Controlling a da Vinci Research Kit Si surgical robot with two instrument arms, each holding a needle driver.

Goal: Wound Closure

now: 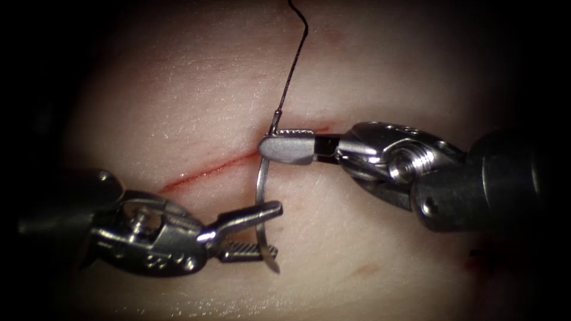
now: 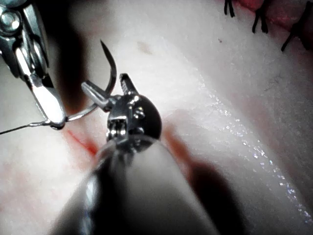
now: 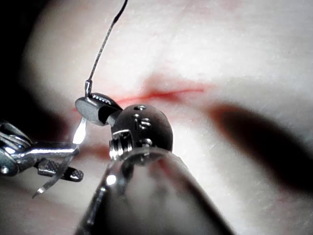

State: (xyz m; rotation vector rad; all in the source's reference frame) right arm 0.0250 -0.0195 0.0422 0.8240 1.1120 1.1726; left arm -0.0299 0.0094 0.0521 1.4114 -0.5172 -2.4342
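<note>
Two tools meet over one needle (image 1: 260, 189): the right tool (image 1: 286, 147) pinches it near its thread end, while the left tool (image 1: 269, 232) stands spread around the shaft near the point. The needle hangs clear above the tissue (image 1: 178, 107), crossing the single cut (image 1: 202, 172); one thread (image 1: 294, 62) trails upward. No writing is readable.

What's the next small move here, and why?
Probably close the left tool on the needle: its jaws stand open around the tip half, while the right tool holds the swaged end near the thread, clear above the tissue.

surface: tissue (image 1: 178, 89) | cut (image 1: 202, 172) across it, red-edged
</note>
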